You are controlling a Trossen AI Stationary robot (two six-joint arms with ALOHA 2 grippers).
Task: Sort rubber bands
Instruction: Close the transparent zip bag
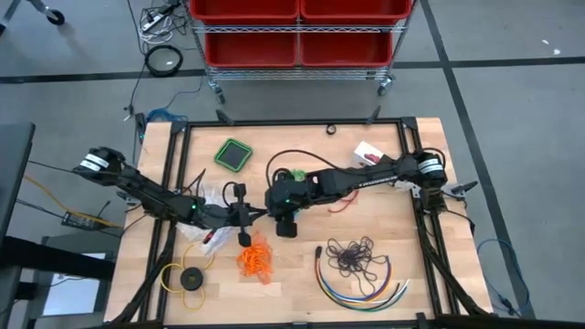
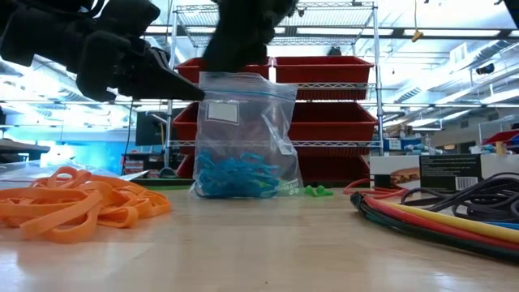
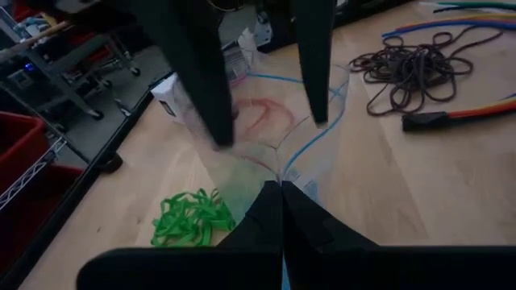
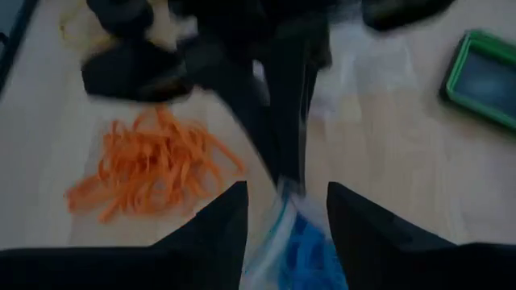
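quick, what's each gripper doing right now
left gripper: shut on the bag edge.
right gripper: open, around the bag's top.

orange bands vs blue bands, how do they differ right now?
The orange rubber bands lie loose in a spread pile on the bare table; the blue rubber bands sit bunched at the bottom of a clear zip bag. The orange pile lies flat, while the blue ones are in a bag standing upright, pinched by the shut left pincer. Both are single-colour bunches of thin loops.
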